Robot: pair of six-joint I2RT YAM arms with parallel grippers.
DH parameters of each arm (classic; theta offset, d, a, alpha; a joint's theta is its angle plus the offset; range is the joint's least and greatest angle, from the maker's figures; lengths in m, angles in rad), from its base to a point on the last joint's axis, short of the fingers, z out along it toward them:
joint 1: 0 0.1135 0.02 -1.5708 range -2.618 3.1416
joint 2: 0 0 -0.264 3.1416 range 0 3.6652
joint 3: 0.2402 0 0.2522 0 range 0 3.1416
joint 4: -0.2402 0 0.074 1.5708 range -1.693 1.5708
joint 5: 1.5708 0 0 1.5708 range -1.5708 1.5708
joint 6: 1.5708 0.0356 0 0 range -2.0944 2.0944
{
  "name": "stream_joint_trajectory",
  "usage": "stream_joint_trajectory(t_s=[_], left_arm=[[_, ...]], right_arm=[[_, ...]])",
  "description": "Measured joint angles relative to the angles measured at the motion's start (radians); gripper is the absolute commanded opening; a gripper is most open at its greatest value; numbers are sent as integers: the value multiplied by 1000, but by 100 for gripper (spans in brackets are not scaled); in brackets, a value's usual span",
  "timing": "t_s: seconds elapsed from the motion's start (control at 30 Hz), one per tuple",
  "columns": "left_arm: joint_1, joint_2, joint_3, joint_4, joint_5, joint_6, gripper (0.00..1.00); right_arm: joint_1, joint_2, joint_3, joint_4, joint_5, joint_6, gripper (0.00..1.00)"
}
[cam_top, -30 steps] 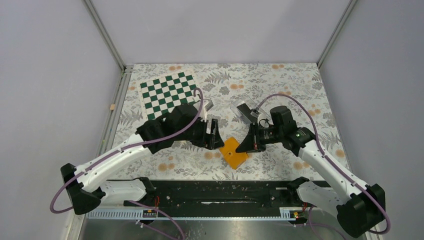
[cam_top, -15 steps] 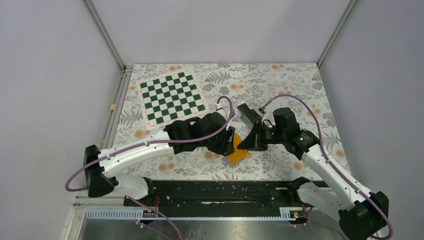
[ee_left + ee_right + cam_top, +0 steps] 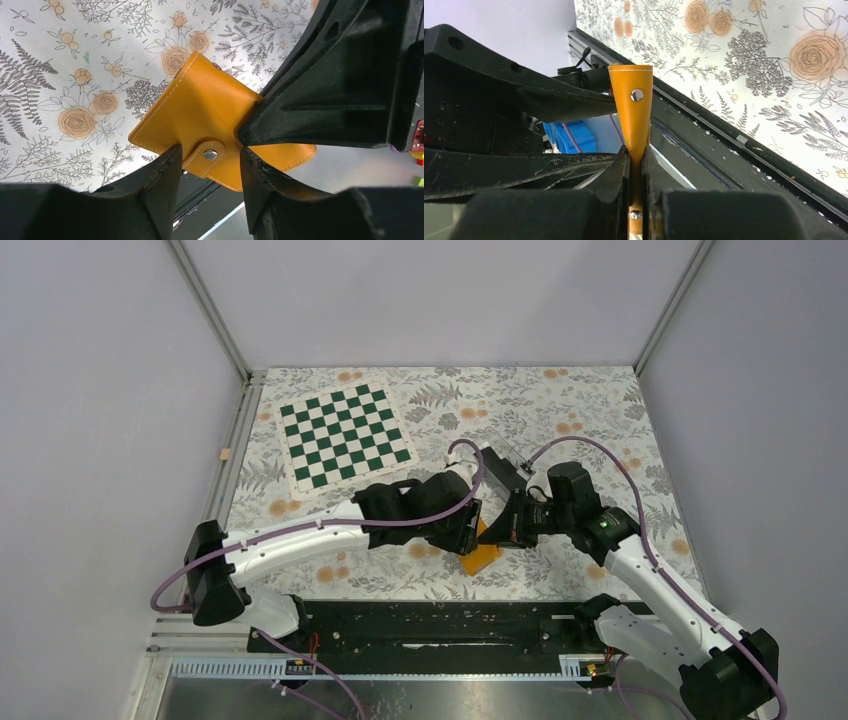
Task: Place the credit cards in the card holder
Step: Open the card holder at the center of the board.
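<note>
Noting the card holder first: the orange wallet hangs between the two grippers near the front edge of the floral tablecloth, apparently lifted clear of it.

The right gripper is clamped tight on one edge of the wallet. In its wrist view we see the leather edge-on between the fingers, the two leaves spreading apart toward the far end.

The left gripper is narrowed about halfway onto the snap tab. Both fingers stand at the tab's sides, not closed on it.

Obstructions:
- From above, the left wrist covers most of the wallet, so only one orange corner shows.
- The right gripper's body fills the right side of the left wrist view.
- A purple cable loops over the work area.

Surroundings:
- The credit cards show as a dark flat shape just beyond the grippers, partly behind cable. We cannot count them.
- A green checkerboard mat lies far left, well apart.
- A small tan block sits by the left rail.
- The black base rail runs along the near edge.
</note>
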Motion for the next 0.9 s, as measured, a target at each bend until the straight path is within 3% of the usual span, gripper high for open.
stream_joint_trajectory(t_s=[0.2, 0.43, 0.73, 0.9], left_arm=[[-10, 40, 8, -3, -13, -11, 39], [-21, 56, 10, -25, -66, -60, 23], [-30, 95, 23, -37, -133, -172, 11], [15, 90, -82, -104, -179, -224, 11]], right_arm=[[0, 0, -13, -19, 32, -1, 0], [0, 0, -13, -21, 47, -1, 0], [0, 0, -13, -27, 94, -14, 0], [0, -12, -11, -30, 69, -19, 0]])
